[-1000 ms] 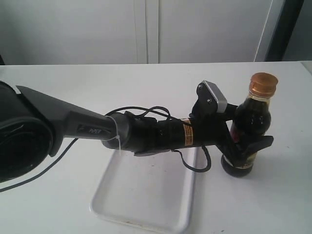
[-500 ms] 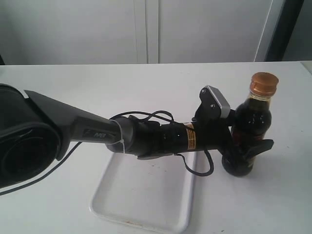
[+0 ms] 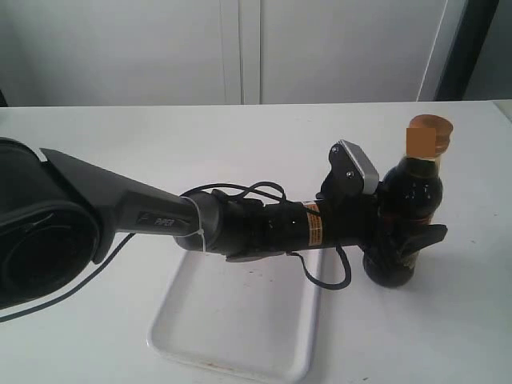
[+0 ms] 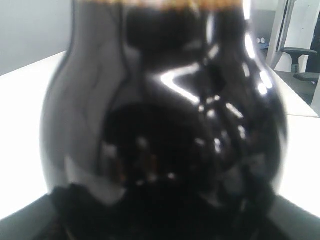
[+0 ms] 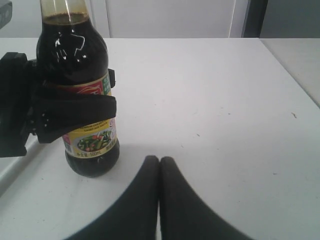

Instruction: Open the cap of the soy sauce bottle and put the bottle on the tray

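desk (image 3: pixel 120 144): white, fills most of the exterior view.
left arm (image 3: pixel 160 214): black, reaches from the left edge across to the right.
tray (image 3: pixel 232 320): white, lower centre, partly under the arm.
soy sauce bottle (image 3: pixel 410 192): upright on the desk at right, just beside the tray, not on it.
left jaws: straddle the bottle's lower body; near finger (image 5: pixel 75 117) lies across the label (image 5: pixel 92 137). Clamped, not just bracketing.
right jaws: fingertips (image 5: pixel 150 172) pressed together, pinching nothing, near the bottle.
cap (image 3: pixel 428 134): orange-brown, on the neck, upper right.

Bright – glare on blurred bottle (image 4: pixel 165 125)
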